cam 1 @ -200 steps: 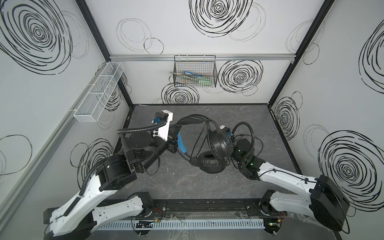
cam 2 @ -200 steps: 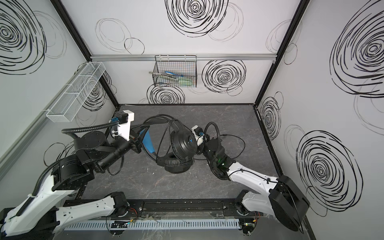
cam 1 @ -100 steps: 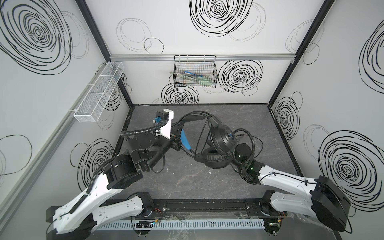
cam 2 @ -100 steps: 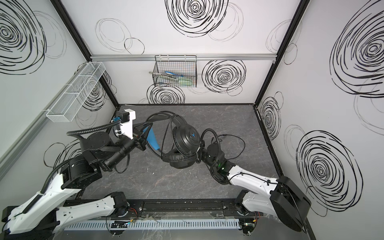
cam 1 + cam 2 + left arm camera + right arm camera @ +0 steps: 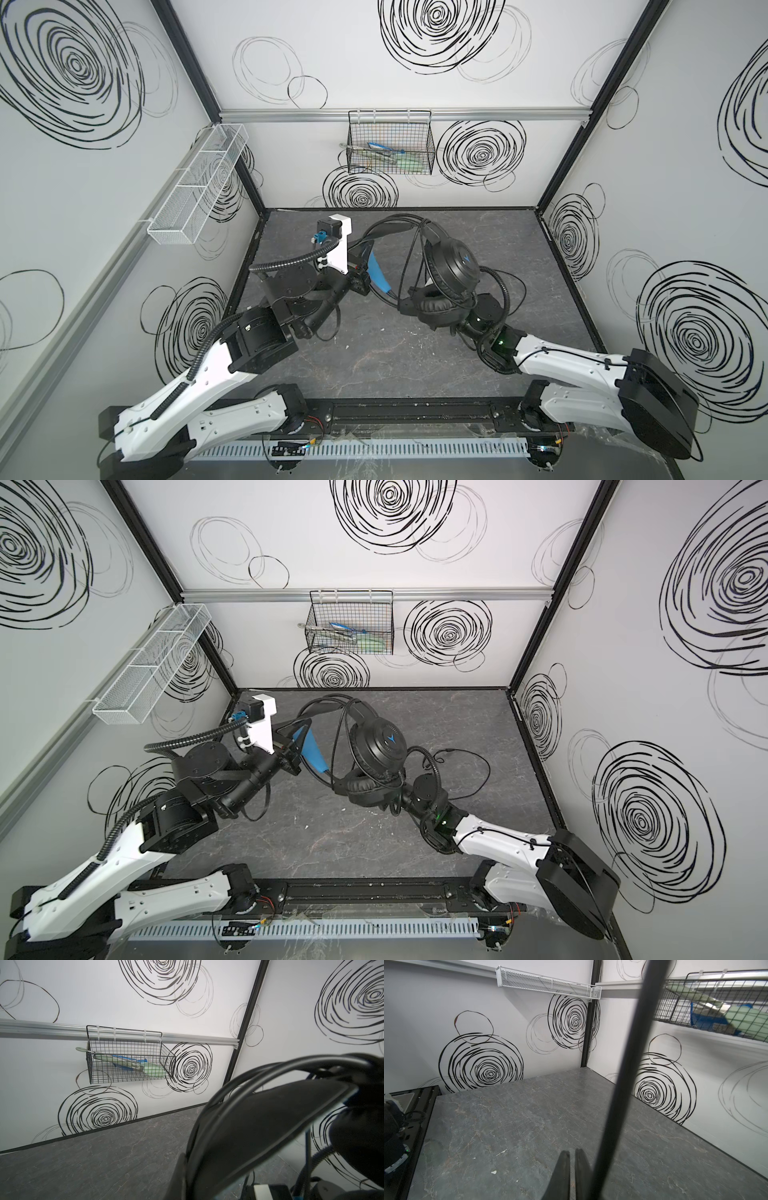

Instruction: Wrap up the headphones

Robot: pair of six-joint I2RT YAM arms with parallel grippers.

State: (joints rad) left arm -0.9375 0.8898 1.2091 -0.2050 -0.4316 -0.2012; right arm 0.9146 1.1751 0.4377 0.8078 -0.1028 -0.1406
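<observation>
Above the middle of the table (image 5: 374, 353), the headphones (image 5: 451, 266) hang clear of the surface. The left gripper (image 5: 361, 274) is clamped on the headband beside the blue strap (image 5: 378, 270), with one cup upright and the padded cup (image 5: 436, 305) lying below it. The headset is probably light, with rigid cups, soft pads and a springy band. The band is the firm place to hold. The cable (image 5: 623, 1076) is limp and likely to snag, so pinch it close to the loop being laid. The right gripper (image 5: 572, 1152) shows its fingers a crack apart and holding nothing, with the cable passing just beside them. Compared with a second ago, the headset sits slightly farther back, and the right claw, then pressed together, has moved toward the front of the table.
</observation>
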